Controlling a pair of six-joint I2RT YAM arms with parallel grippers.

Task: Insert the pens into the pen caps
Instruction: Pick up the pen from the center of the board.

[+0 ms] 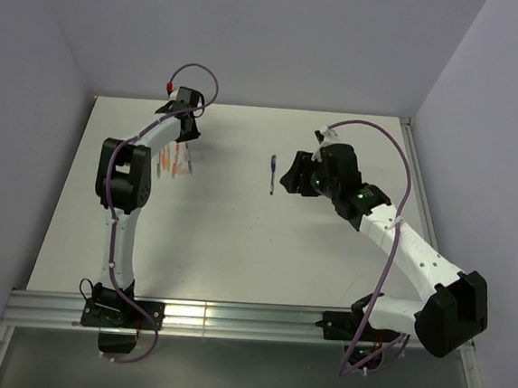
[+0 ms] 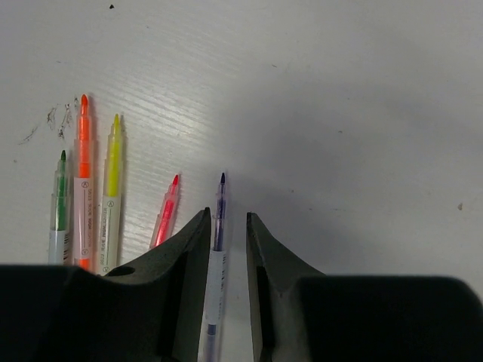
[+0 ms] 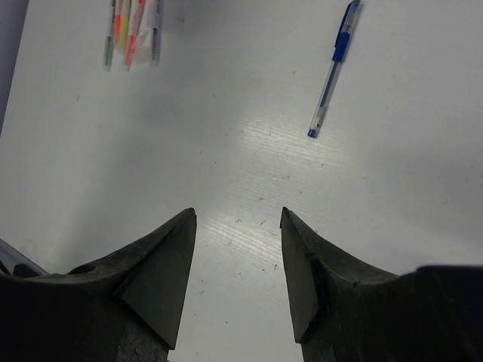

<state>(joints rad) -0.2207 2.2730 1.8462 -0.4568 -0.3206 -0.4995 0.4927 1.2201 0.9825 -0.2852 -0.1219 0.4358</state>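
Writing: I see tiny print on the clear ends of the orange pen [image 2: 83, 181] and the yellow pen [image 2: 112, 192], but it is too small for me to read
Left fingers: my left gripper [image 2: 228, 215] is open only a little. Its two fingers [image 2: 189, 264] sit one on each side of the dark blue pen [image 2: 218, 226]. I see a thin gap on both sides, so they are not pinching it
Right fingers: my right gripper [image 3: 238, 211] is about half open and holds nothing. It hangs over the white table [image 3: 226, 151]
Row of pens: the green pen [image 2: 60, 200], the orange pen, the yellow pen, the red pen [image 2: 166, 215] and the dark blue pen lie side by side on the table, tips all pointing the same way
Lone pen: one blue pen [image 3: 332, 72] lies alone in the middle of the table, well apart from the row and near my right gripper
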